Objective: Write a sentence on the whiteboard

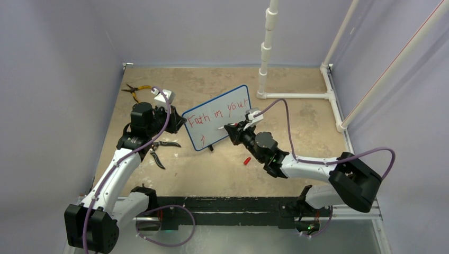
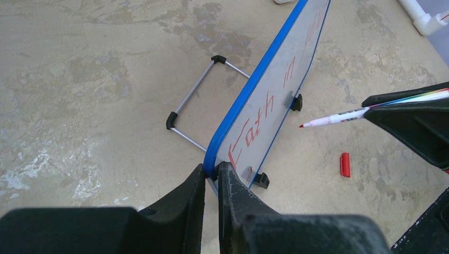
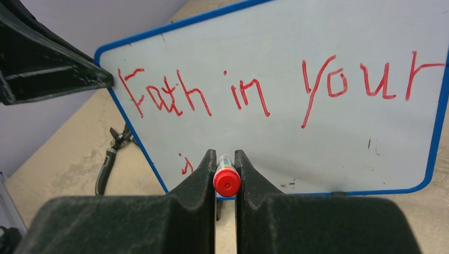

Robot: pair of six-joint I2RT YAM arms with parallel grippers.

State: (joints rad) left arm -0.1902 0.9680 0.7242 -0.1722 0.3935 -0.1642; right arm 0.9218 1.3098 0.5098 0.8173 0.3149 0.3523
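Looking down from the top cam, the whiteboard (image 1: 217,117) stands mid-frame on the bench (image 1: 296,127). The left pincer (image 1: 179,123) is clenched on its left edge, and the right pincer (image 1: 231,128), just in front, is grasping a marker (image 1: 223,127). Left wrist cam: that pincer pinches the blue frame at bottom center, with a red cap (image 2: 345,164) lying lower right. Right wrist cam: the sentence (image 3: 254,90) reads "Fath in your" across the top, plus a tiny red mark lower left.

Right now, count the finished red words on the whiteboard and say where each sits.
3, all on the top line of the whiteboard: "Fath" left, "in" middle, "your" right. A small red mark lower left begins a second line; the marker may hide more there.
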